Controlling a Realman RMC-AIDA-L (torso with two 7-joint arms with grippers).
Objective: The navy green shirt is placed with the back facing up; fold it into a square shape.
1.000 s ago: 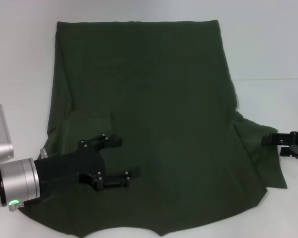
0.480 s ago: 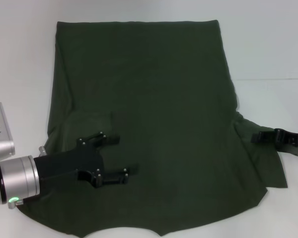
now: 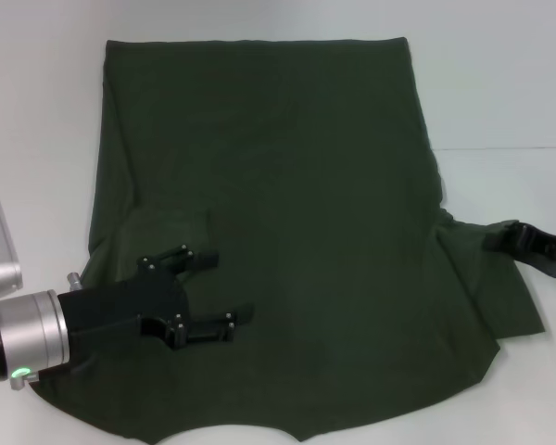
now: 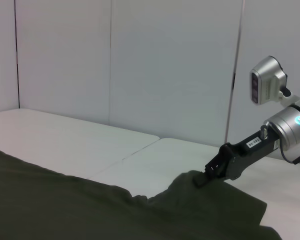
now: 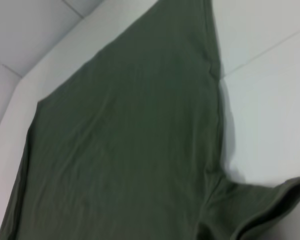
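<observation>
Left gripper (image 3: 224, 297) open over navy green shirt (image 3: 278, 185).

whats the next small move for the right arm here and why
Probably lift the right sleeve and carry it inward over the shirt body. The right end effector sits at that sleeve's edge, and the left wrist view shows the cloth bunched up at its tip, so it looks gripped. The navy green shirt lies mostly flat with its left sleeve folded in, and the left end effector hovers open over the other sleeve area.

Left gripper (image 3: 224, 295) hides shirt (image 3: 278, 204) sleeve.
</observation>
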